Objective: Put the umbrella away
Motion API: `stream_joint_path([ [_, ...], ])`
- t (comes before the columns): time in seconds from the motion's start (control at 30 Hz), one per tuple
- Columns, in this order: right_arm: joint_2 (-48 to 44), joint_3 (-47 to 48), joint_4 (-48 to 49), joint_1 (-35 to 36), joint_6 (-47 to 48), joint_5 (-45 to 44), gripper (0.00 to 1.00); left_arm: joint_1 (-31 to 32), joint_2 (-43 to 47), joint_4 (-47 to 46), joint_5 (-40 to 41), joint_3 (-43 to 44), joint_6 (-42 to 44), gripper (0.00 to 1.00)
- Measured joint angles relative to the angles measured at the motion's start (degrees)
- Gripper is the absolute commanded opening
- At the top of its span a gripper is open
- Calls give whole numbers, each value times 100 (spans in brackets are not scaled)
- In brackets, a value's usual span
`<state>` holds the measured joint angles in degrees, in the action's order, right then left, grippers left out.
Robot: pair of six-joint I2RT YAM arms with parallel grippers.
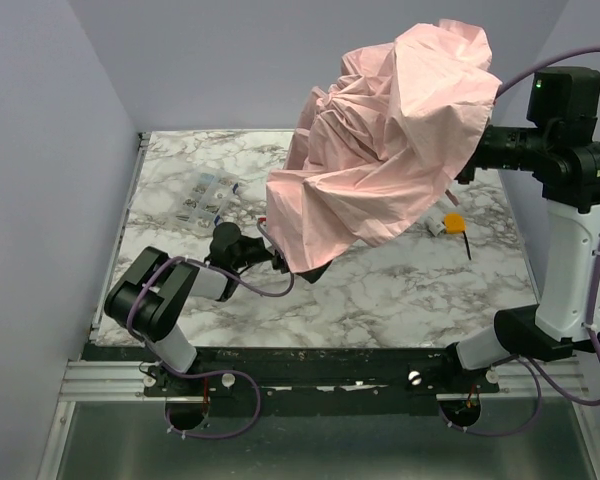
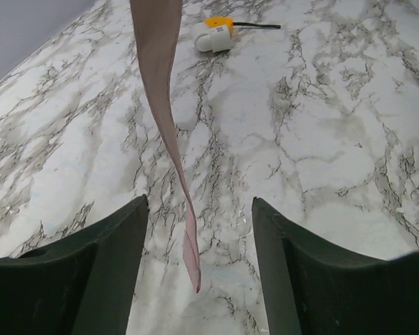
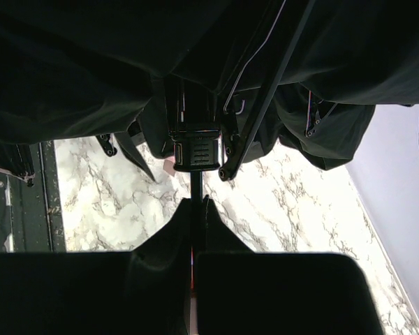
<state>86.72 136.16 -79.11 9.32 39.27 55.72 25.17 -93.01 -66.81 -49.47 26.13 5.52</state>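
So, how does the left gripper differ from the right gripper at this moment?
The left gripper is open, its fingers apart; the right gripper is shut. The left gripper holds nothing, the pink strap only hangs between its fingers; the right gripper clamps the dark shaft of the umbrella. The left gripper sits low over the table; the right gripper is raised, carrying it. Both are dark, two-fingered.
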Motion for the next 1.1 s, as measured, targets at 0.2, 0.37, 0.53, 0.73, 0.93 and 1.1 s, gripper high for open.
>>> stream_joint_path([
  [0.2, -63, -39, 20, 0, -26, 4, 0, 11, -251, -144, 221, 90, -173, 9],
  [0.37, -63, -79, 22, 0, -28, 4, 0, 11, -289, -310, 273, 118, -260, 0],
  [0.53, -83, -168, 22, 0, -31, 20, 1, -70, -85, -208, 197, 118, -278, 0],
  [0.73, -184, -404, -35, 0, -52, 365, 1, -326, 586, 457, -221, 234, -212, 0],
  [0.93, -396, -533, -168, 2, -22, 1012, 1, -619, 1340, 2444, -859, 938, 597, 0],
  [1.1, -852, -737, -175, 133, -13, 1421, 1, -942, 1340, 3810, -1432, 1598, 1355, 0],
])
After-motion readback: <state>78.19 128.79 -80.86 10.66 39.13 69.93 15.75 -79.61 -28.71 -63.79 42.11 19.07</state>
